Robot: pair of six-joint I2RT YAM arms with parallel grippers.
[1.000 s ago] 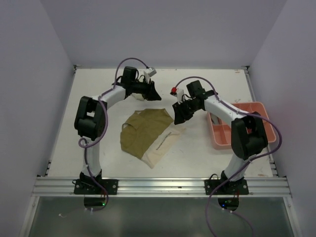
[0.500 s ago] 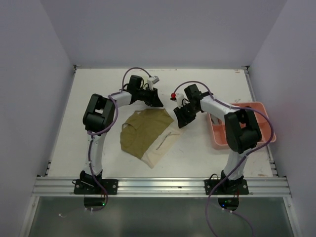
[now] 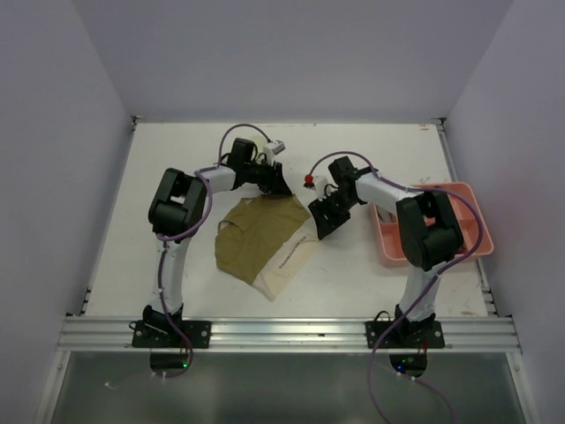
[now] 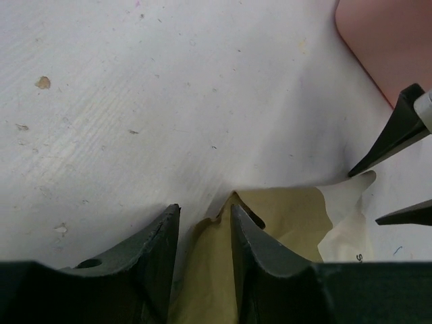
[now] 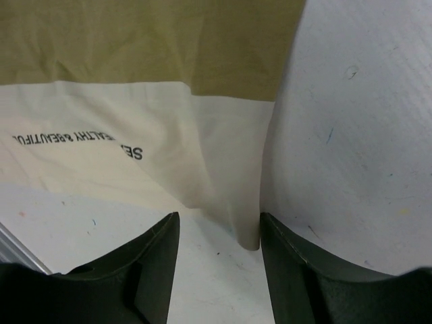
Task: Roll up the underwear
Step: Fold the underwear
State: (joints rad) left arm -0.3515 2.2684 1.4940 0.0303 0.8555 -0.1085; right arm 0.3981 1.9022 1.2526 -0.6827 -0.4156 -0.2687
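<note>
The olive-tan underwear (image 3: 252,234) lies flat at the table's middle. A cream cloth (image 3: 287,261) with printed lettering shows along its near right side; I cannot tell whether this is a separate piece. My left gripper (image 3: 281,185) is down at the far corner. In the left wrist view its fingers (image 4: 237,226) stand apart with the olive edge (image 4: 209,270) lying between them. My right gripper (image 3: 320,221) sits at the right corner. In the right wrist view it (image 5: 217,228) is open, and the cream corner (image 5: 243,223) touches its right finger.
A salmon-pink compartment tray (image 3: 472,199) stands at the right, behind the right arm, and shows in the left wrist view (image 4: 391,47) too. White walls close the table's sides and back. The right gripper's fingertips (image 4: 398,135) show at the right of the left wrist view.
Both grippers have come down and inward onto the garment's far corners. The right gripper's jaws have spread wider. The garment has not moved.
</note>
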